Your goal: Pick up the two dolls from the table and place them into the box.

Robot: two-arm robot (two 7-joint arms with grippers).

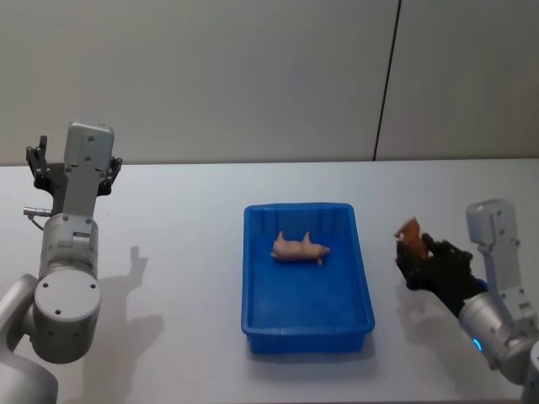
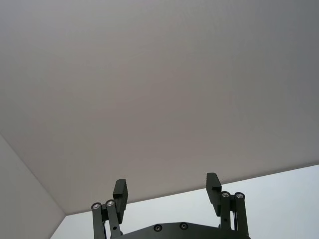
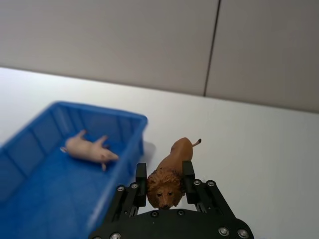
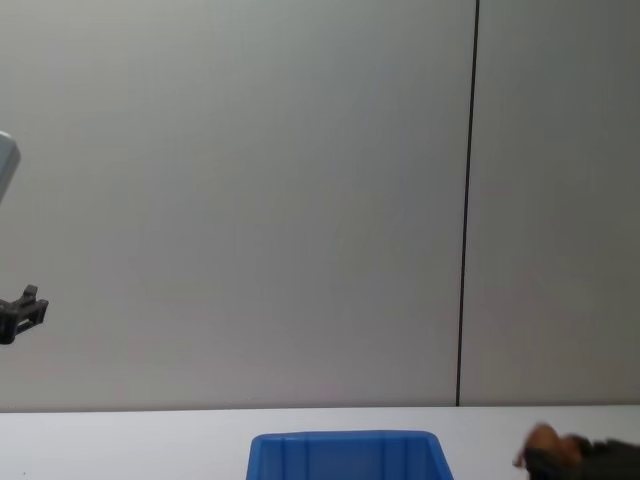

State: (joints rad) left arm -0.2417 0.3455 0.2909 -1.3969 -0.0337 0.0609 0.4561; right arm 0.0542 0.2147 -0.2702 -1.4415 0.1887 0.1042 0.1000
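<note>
A pale pink pig doll (image 1: 299,249) lies on its side inside the blue box (image 1: 364,278), which stands in the middle of the white table (image 1: 168,252). My right gripper (image 1: 414,252) is to the right of the box, just above the table, shut on a brown lion doll (image 1: 410,232). The right wrist view has the lion (image 3: 172,172) pinched between the right gripper's (image 3: 164,169) fingers, with the pig (image 3: 89,148) and the box (image 3: 127,119) beyond it. My left gripper (image 1: 74,164) is raised at the far left, open and holding nothing (image 2: 167,184).
A grey wall with a thin black vertical seam (image 1: 386,84) rises behind the table. In the chest view the box rim (image 4: 345,445) sits low in the middle, and the lion (image 4: 543,440) shows at the lower right.
</note>
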